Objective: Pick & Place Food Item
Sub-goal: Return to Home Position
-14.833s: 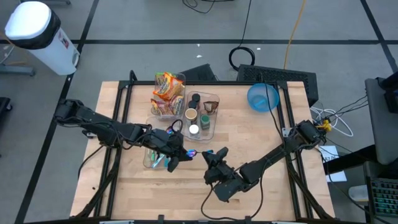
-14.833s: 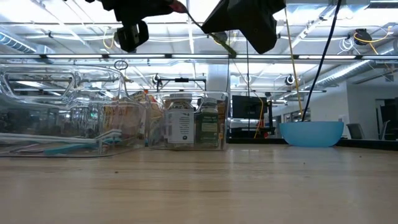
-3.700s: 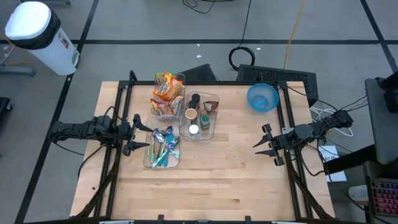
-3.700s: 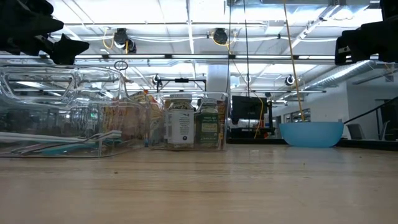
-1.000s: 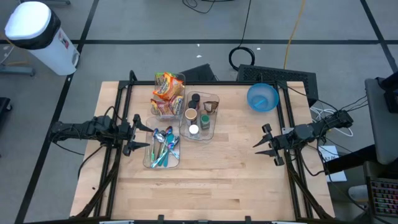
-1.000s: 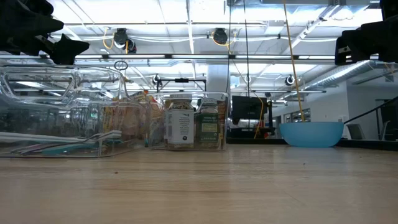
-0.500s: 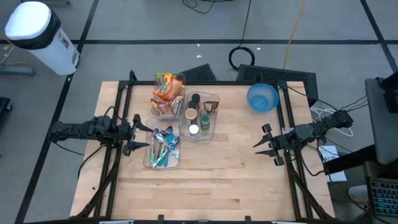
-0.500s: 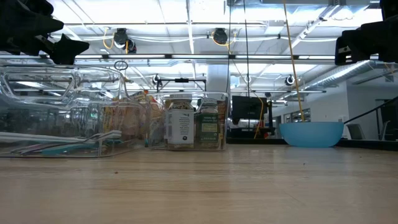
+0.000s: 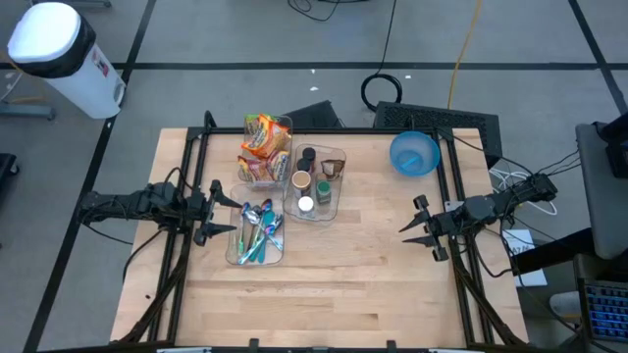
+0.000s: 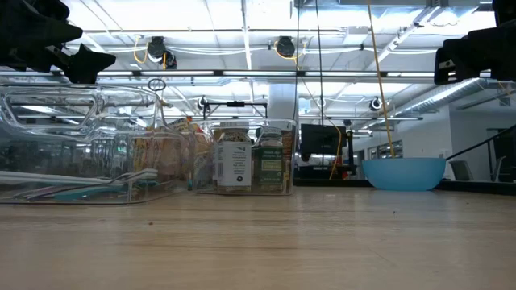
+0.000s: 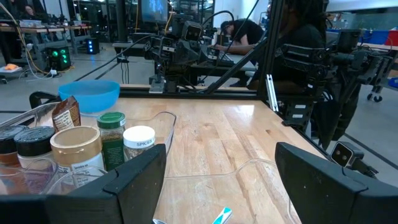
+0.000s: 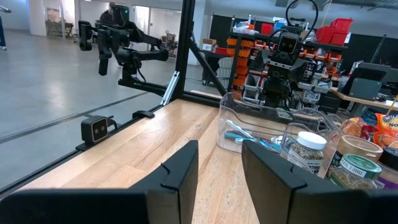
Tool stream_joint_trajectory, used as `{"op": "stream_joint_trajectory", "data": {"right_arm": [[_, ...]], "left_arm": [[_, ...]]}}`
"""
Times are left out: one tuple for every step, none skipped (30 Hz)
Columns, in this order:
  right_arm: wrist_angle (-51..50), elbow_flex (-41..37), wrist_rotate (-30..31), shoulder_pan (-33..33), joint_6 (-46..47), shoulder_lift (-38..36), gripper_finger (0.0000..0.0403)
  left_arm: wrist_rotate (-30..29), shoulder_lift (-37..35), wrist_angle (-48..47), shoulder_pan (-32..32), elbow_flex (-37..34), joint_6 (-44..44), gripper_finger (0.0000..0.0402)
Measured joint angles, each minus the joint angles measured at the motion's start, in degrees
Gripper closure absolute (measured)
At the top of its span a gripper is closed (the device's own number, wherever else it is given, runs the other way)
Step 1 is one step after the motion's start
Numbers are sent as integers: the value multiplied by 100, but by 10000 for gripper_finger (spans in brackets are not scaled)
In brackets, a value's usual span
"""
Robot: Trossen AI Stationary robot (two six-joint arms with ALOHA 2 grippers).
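Note:
Orange and yellow snack packets (image 9: 263, 147) stand in a clear bin at the table's far middle. Beside it, a second clear bin holds spice jars (image 9: 316, 184) (image 11: 112, 134). A third clear bin (image 9: 255, 235) nearer the left holds utensils. A blue bowl (image 9: 414, 154) sits at the far right. My left gripper (image 9: 211, 211) (image 11: 221, 186) hovers open at the table's left side, pointing level at the bins with nothing between its fingers. My right gripper (image 9: 417, 227) (image 12: 219, 174) hovers at the right side, level, its fingers a narrow gap apart and empty.
A black frame (image 9: 191, 176) borders the wooden table (image 9: 353, 284) on the left, right and far sides. A wide stretch of bare wood lies between the bins and the near edge. A white bin (image 9: 54, 49) stands on the floor beyond the far left corner.

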Motion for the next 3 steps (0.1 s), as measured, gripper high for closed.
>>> {"op": "stream_joint_trajectory", "data": {"right_arm": [[0,0,0,-1,0,0,287],[-1,0,0,-2,0,0,287],[-1,0,0,0,0,0,287]], "left_arm": [[0,-2,-2,1,0,-1,91],[1,-1,-1,0,0,-1,91],[1,0,-1,0,0,0,91]]}}
